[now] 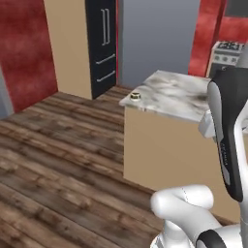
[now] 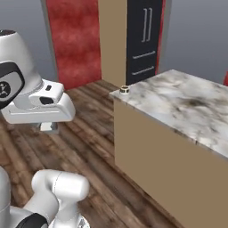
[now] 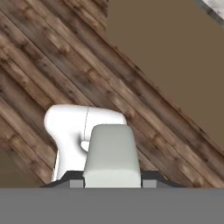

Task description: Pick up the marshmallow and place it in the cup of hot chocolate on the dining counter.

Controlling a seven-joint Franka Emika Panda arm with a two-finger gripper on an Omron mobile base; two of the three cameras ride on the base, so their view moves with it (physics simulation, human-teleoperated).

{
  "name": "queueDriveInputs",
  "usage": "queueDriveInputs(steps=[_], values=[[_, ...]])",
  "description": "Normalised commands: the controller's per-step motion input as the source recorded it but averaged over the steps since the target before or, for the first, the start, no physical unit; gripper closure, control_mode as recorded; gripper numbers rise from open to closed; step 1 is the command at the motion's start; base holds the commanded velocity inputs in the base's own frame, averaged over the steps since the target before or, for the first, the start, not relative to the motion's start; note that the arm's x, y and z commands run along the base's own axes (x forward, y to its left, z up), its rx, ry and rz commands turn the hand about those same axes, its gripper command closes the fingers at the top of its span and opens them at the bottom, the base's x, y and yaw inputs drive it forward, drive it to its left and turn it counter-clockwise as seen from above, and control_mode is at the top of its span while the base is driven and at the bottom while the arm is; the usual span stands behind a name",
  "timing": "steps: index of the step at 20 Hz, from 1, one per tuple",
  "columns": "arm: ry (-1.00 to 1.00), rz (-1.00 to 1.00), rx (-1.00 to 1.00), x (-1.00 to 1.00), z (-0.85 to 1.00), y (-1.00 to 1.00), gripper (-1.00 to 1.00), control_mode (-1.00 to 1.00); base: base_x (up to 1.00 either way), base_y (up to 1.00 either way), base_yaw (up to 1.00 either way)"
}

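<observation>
In the hand view my gripper (image 3: 113,183) is shut on the marshmallow (image 3: 112,154), a pale grey-white block standing between the two dark fingertips, above the wooden floor. The hand (image 2: 42,107) hangs over the floor, left of the dining counter (image 2: 187,104) and apart from it. The counter (image 1: 177,92) has a veined marble top and tan sides. The cup of hot chocolate (image 1: 135,96), small and white with dark liquid, stands on the counter's near left corner (image 2: 124,90).
A tall black fridge (image 1: 102,43) stands behind the counter against a tan wall, with red walls beside it. A stove (image 1: 227,53) is at the far right. Open wooden floor (image 1: 58,155) lies to the left of the counter.
</observation>
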Motion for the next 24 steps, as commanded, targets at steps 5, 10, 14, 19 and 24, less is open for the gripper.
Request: queueDriveInputs(steps=[5, 10, 14, 19, 24], values=[[0.0, 0.0, 0.0, 0.0, 0.0, 0.0, 1.0, 1.0, 1.0, 0.65, -0.13], [0.0, 0.0, 0.0, 0.0, 0.0, 0.0, 1.0, 1.0, 1.0, 0.97, -0.3], [0.0, 0.0, 0.0, 0.0, 0.0, 0.0, 1.0, 1.0, 1.0, 1.0, -0.37], [0.0, 0.0, 0.0, 0.0, 0.0, 0.0, 1.0, 1.0, 1.0, 0.91, -0.43], [0.0, 0.0, 0.0, 0.0, 0.0, 0.0, 1.0, 1.0, 1.0, 0.64, -0.46]])
